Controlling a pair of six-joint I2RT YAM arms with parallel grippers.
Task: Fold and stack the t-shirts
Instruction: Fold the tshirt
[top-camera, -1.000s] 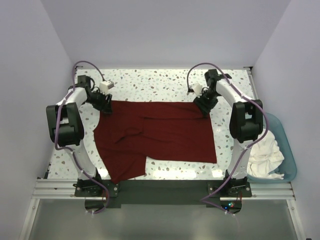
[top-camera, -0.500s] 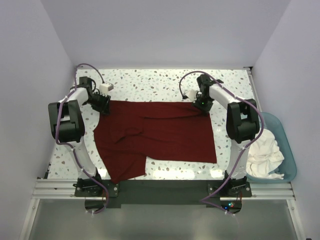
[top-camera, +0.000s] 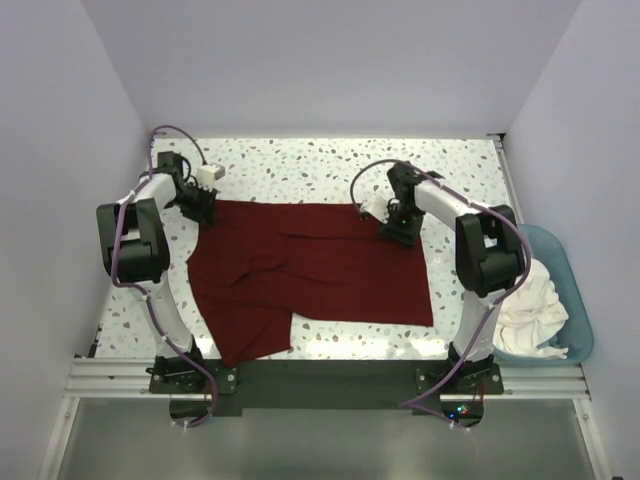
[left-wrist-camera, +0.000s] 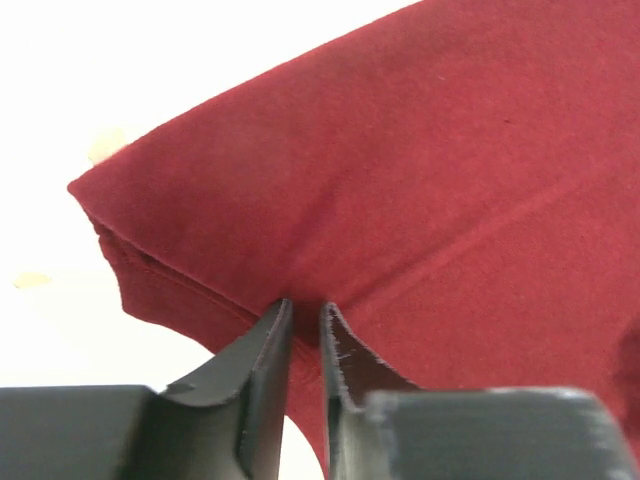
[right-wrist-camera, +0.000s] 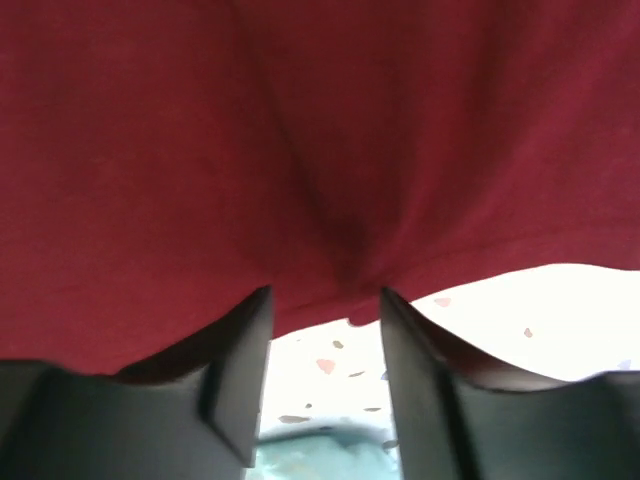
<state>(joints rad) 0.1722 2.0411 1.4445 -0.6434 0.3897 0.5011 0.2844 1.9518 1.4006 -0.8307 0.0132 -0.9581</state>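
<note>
Pinching the far left corner of the maroon t-shirt (top-camera: 310, 265), the left end effector (left-wrist-camera: 303, 305) has its jaws drawn nearly together on a small fold of cloth, which puckers toward the tips, so I read that side as gripped. The right end effector (right-wrist-camera: 325, 295) sits at the shirt's far right corner with its jaws standing apart. The hem bunches between them and bare counter (top-camera: 300, 165) shows through the gap, so nothing is clamped there yet. The shirt lies spread across the middle of the counter, its top edge toward the far edge and one loose flap reaching the near left. To do this fold well, I judge I must close the right side fully on both layers of the hem before lifting, then raise both corners together and level so the cloth stays taut between them. A one-sided pull would drag the shirt askew or slip it out of the left pinch. Counting: one maroon t-shirt on the counter, and one heap of white t-shirt (top-camera: 530, 300) in the single light blue tub (top-camera: 584, 318) off the counter's right edge near the near right corner, though I cannot tell whether that heap holds more than one garment. Two end effectors are at work.
</note>
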